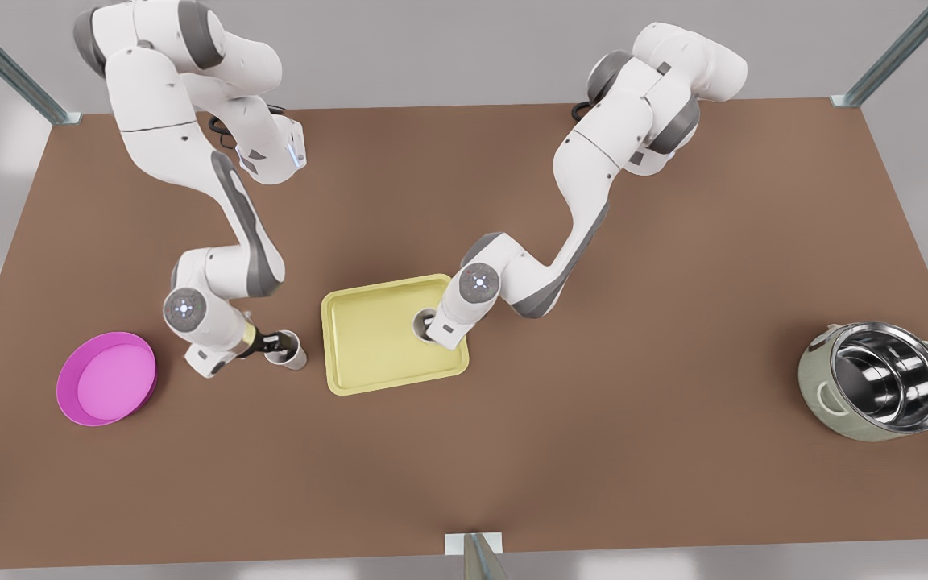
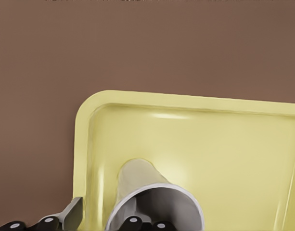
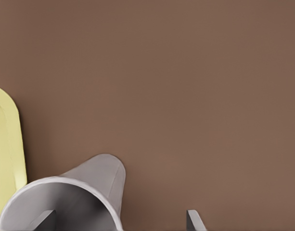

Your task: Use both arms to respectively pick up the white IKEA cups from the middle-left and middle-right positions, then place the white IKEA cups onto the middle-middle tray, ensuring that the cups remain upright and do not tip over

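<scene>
One white cup (image 1: 422, 322) stands upright on the pale yellow tray (image 1: 375, 362), near its edge on the front view's right. My left gripper (image 1: 432, 329) is at its rim. In the left wrist view one finger (image 2: 74, 212) sits outside the cup (image 2: 137, 178) with a strip of tray (image 2: 210, 144) showing between them, so the gripper (image 2: 106, 214) is open. The other white cup (image 1: 293, 354) stands on the table just off the tray's other side. My right gripper (image 1: 275, 345) is open astride its wall (image 3: 119, 219), one finger inside the cup (image 3: 96, 178) and one outside.
A round pink dish (image 1: 105, 379) lies on the table at the front view's left, close to the right arm. A steel-lined green pot (image 1: 875, 383) stands far off at the front view's right. Brown table (image 1: 593, 451) stretches around them.
</scene>
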`<state>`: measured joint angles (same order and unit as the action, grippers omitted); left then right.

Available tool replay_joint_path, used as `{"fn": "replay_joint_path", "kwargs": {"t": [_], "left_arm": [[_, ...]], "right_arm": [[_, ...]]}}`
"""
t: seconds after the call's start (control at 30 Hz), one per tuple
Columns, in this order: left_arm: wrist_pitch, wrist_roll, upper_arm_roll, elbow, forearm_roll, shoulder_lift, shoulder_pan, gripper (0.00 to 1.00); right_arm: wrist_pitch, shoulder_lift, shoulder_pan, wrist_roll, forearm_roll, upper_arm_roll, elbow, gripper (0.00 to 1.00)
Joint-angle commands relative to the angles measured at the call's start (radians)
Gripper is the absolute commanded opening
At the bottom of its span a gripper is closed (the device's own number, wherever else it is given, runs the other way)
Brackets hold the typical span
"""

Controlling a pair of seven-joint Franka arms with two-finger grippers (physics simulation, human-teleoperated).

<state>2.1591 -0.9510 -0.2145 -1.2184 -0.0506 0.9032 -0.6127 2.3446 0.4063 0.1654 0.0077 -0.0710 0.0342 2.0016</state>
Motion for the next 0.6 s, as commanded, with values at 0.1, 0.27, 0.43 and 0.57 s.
{"fn": "replay_joint_path", "kwargs": {"t": [0.1,0.27,0.43,0.57], "left_arm": [[-0.061,-0.247,-0.005,-0.006,0.003,-0.038,0.01,1.0],[-0.309,-0.239,-0.008,-0.024,0.009,-0.178,0.053,1.0],[-1.036,0.674,0.001,0.145,0.219,-0.441,0.356,1.0],[-0.826,0.999,0.095,-0.161,0.193,-0.685,0.358,1.0]], "right_arm": [[0.019,0.032,0.0,0.02,-0.021,0.001,0.0,1.0],[0.007,0.034,0.017,0.02,-0.021,0.001,-0.007,0.45],[-0.002,0.031,0.045,0.052,-0.004,0.003,-0.017,0.21],[-0.024,0.02,0.037,0.037,-0.004,0.004,-0.026,0.21]]}}
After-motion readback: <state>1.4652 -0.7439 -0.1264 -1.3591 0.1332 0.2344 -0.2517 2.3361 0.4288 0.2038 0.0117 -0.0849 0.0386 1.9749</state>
